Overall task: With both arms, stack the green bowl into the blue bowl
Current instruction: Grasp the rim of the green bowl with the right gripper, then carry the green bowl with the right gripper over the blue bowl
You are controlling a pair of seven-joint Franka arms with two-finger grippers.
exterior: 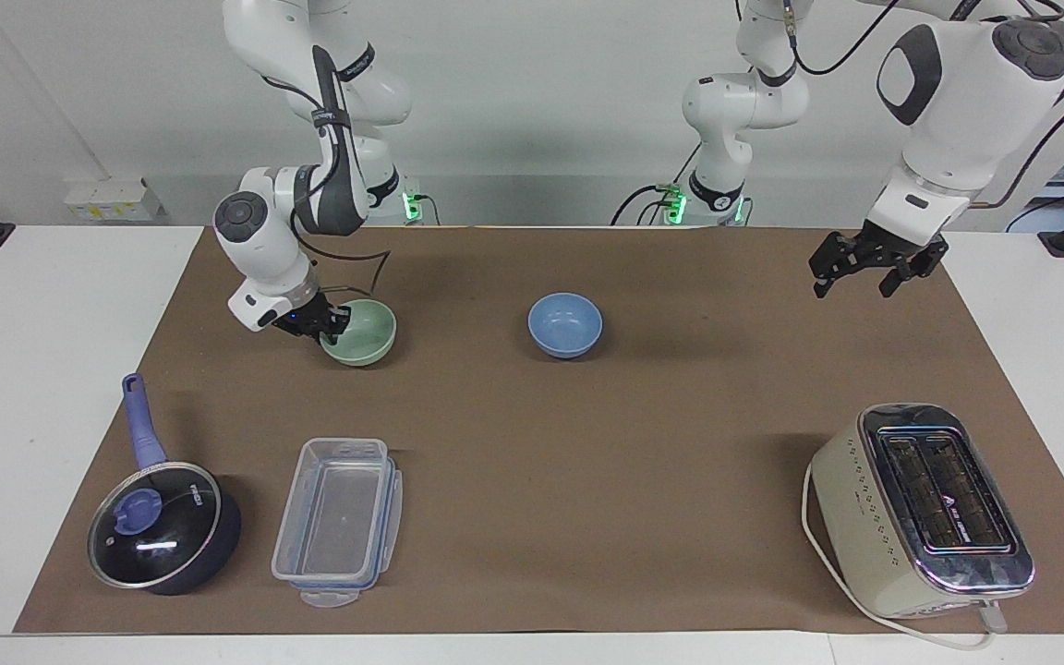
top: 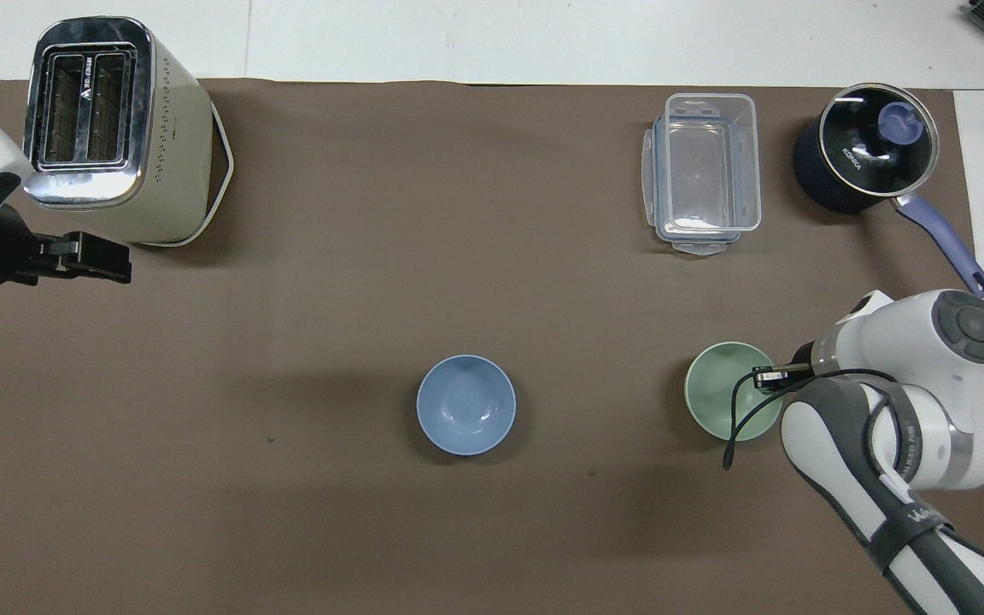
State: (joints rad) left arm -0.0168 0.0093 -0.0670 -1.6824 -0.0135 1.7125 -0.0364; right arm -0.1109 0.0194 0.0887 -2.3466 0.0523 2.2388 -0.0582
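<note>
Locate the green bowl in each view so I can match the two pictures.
Facing view: the green bowl sits in the upper part, toward the picture's left edge, with the right gripper at its rim.
Overhead view: the green bowl sits below the middle, toward the picture's right edge, beside the right arm's wrist.
Shared landmark: the blue bowl, beside it near the table's middle in both.

The white table (exterior: 52,388) carries a brown mat (exterior: 587,443) holding bowls, saucepan, container, toaster.
</note>
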